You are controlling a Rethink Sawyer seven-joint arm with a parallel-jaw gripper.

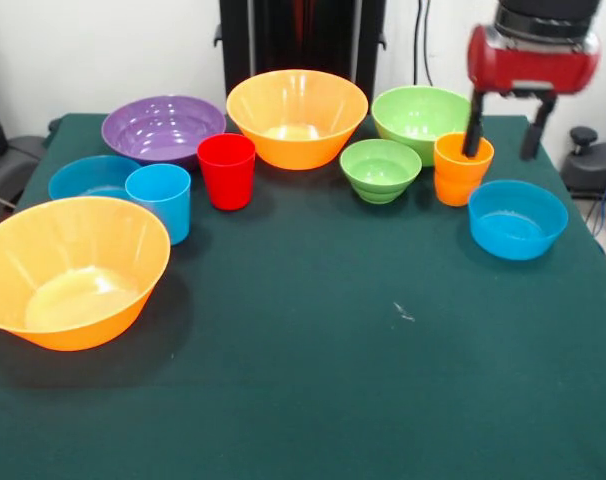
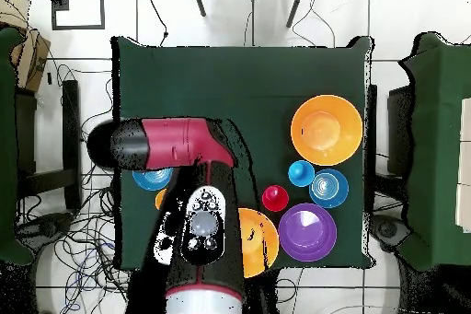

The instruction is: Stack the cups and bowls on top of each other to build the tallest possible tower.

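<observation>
From overhead my arm point(image 2: 175, 145) hides both green bowls and most of the orange cup point(image 1: 462, 168); my claw point(image 1: 504, 128) hangs at the table's far right in the front view, spread open, both fingers in the air higher than that cup, clamping nothing.

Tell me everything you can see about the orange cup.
The orange cup is a plain, glossy plastic tumbler, standing upright and open on the green cloth, between the small green bowl and a small blue bowl. The open gripper hangs well above the table, no finger inside the cup. Overhead, the arm hides nearly all of it.
</observation>
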